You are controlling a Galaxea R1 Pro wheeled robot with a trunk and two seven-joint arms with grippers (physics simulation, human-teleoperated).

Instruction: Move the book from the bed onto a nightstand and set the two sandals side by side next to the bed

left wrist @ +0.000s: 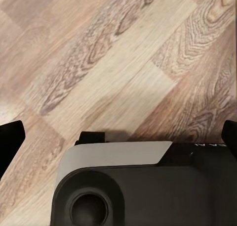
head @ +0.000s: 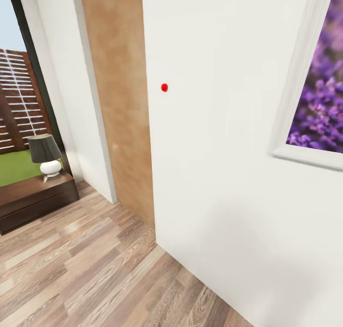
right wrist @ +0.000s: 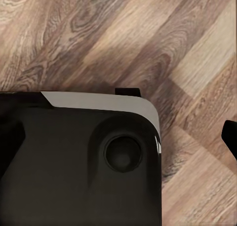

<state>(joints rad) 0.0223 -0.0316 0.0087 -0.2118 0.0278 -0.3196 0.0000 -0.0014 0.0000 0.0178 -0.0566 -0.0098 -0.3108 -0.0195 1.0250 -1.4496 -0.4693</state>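
Head view: white wall (head: pixel 228 174), wood-plank floor (head: pixel 85 270)

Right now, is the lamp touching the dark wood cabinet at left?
Touching. In the head view the lamp, dark shade over a white base, stands on top of the dark wood cabinet, its foot resting on the surface.

A white wall (head: pixel 224 174) stands close ahead, blocking the way forward, with a framed picture (head: pixel 317 93) jutting at its right. A brown door (head: pixel 121 103) closes the gap beside it. Open plank floor (head: pixel 81 265) runs leftward to a dark low cabinet (head: pixel 33 198), whose near corner carries a lamp (head: pixel 45 156).
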